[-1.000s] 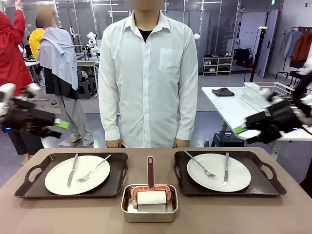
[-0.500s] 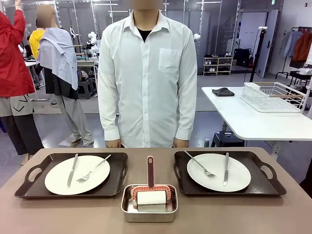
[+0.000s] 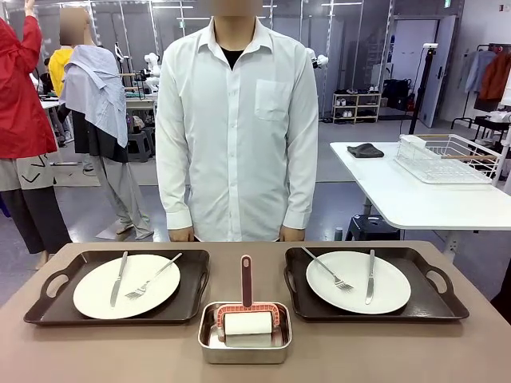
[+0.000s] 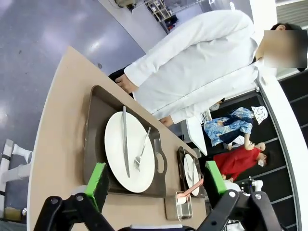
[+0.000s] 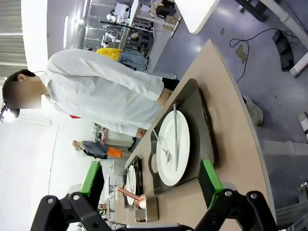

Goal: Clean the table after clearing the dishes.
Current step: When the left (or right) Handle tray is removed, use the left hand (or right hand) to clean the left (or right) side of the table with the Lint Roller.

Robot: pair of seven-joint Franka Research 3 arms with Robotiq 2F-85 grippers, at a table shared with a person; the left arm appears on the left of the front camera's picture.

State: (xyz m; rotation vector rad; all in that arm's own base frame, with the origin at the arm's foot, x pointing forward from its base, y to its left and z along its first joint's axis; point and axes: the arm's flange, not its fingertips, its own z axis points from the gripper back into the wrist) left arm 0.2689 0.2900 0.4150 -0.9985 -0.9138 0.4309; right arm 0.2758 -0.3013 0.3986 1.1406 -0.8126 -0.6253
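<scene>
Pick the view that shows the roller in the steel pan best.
Front view: the roller lies close and centred in the pan, handle clear. Both wrist views show it small and sideways.

Black left end effector [image 4: 155, 177], black right end effector [image 5: 151, 178], green pads [image 4: 97, 177]

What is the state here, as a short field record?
table: dishes not yet cleared
left tray: holds left plate
right tray: holds right plate
cutlery: left knife, left fork, right fork, right knife, each on its plate
steel pan: between trays, holds roller
person: standing at far edge
left gripper: open, empty
right gripper: open, empty
</scene>
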